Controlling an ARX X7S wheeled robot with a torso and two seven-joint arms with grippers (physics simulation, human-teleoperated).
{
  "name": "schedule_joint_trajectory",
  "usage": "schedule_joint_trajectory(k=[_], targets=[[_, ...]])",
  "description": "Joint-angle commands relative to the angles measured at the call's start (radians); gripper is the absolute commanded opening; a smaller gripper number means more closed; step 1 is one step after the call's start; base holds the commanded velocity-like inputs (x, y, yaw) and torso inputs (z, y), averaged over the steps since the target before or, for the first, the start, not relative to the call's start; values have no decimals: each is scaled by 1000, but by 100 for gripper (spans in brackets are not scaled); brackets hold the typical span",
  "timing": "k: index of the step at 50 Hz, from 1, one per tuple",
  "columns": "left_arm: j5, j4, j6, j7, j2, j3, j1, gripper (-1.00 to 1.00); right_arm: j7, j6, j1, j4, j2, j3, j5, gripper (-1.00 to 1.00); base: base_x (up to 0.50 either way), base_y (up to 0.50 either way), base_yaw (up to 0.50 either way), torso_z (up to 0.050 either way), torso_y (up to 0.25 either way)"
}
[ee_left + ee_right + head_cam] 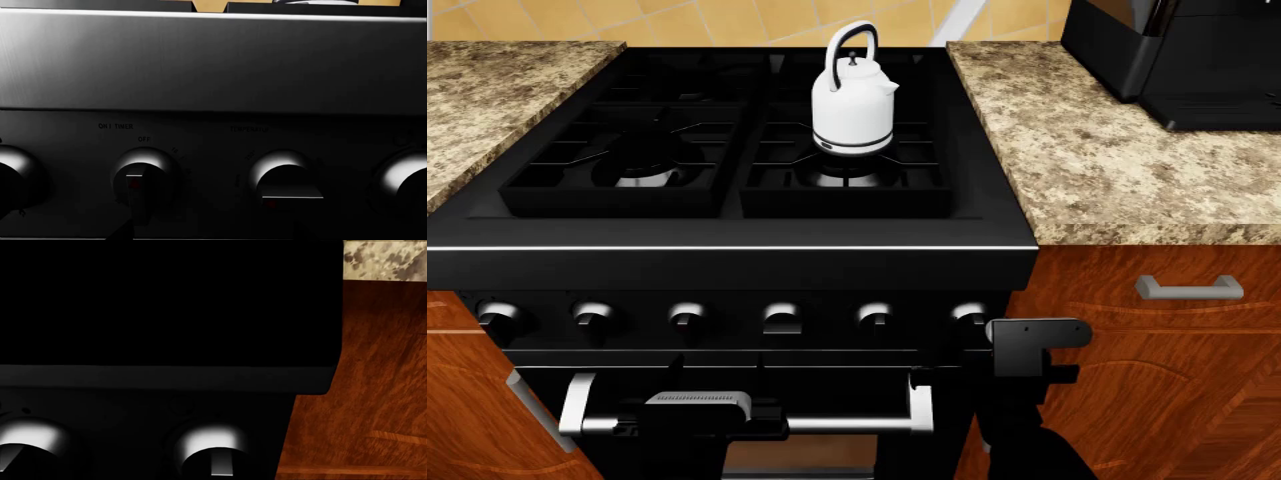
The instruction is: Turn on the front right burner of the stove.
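Black gas range fills the scene: the stove [727,255] sits between two speckled granite countertops [1121,150], six silver-tipped knobs [781,318] in a row along its near face, silver oven-door handle [747,420] below. On its near right side lies the front right burner [843,178], silvery ring under a square black grate, and a white kettle [853,100] stands right on it. What the kettle holds, I can't tell. Right gripper [1034,345] hovers just beside the rightmost knob; left gripper [701,405] sits low by the handle. Whether either's jaws are apart or together is impossible to say.
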Motion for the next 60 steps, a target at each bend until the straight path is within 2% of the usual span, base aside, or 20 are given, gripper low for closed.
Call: schedule_joint_trajectory(k=[1, 19, 39, 60], targets=[[-2, -2, 4, -5, -4, 6, -1, 100, 6, -4, 2, 3, 3, -9, 1, -100, 0, 0, 0, 0, 0], [-16, -3, 1, -11, -8, 11, -4, 100, 23, 10, 8, -4, 11, -25, -3, -100, 1, 0, 0, 0, 0], [-26, -7, 8, -14, -14, 19, -7, 100, 69, 190, 58, -73, 72, -169, -139, -100, 0, 0, 0, 0, 0], [-33, -1, 4, -23, -21, 28, -10, 100, 65, 266, 72, -75, 96, -248, -181, -100, 0, 0, 0, 0, 0]])
